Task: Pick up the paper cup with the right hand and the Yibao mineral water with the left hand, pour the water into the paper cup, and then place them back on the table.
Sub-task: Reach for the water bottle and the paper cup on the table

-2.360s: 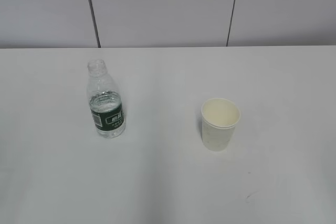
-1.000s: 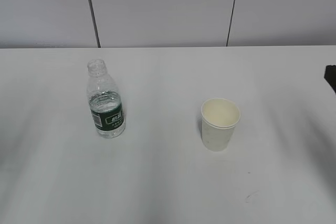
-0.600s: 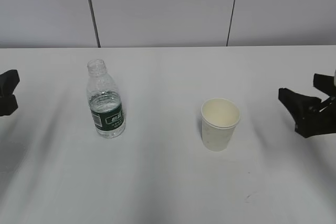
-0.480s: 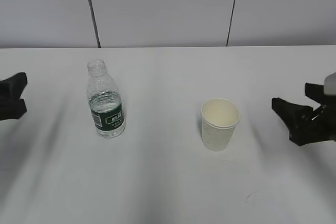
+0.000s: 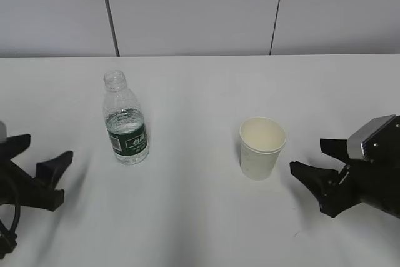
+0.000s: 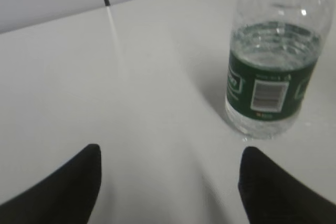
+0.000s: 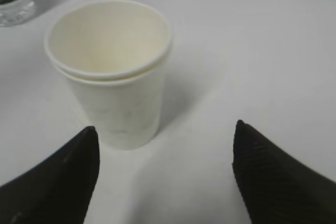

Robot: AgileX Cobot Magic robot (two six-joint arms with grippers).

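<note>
A small clear ribbed plastic bottle with a dark green label, the Yibao mineral water, stands upright and capless on the large plain white table, at about 9 o'clock from the small white tapered paper cup. The cup stands upright too, its cream inside open to view, well apart from the bottle.

The left hand, a black gripper, sits low at about 8 o'clock from the bottle in the exterior view, its jaws spread wide and holding nothing. In the left wrist view its two dark fingertips frame bare table, with the bottle off toward 1 o'clock and clear of them; water fills the bottle up to roughly the top of the label.

The right hand, a black gripper with a small grey box on top, sits at about 4 o'clock from the cup, jaws wide apart and empty. In the right wrist view the cup stands ahead of the fingertips, toward the left one, untouched.
</note>
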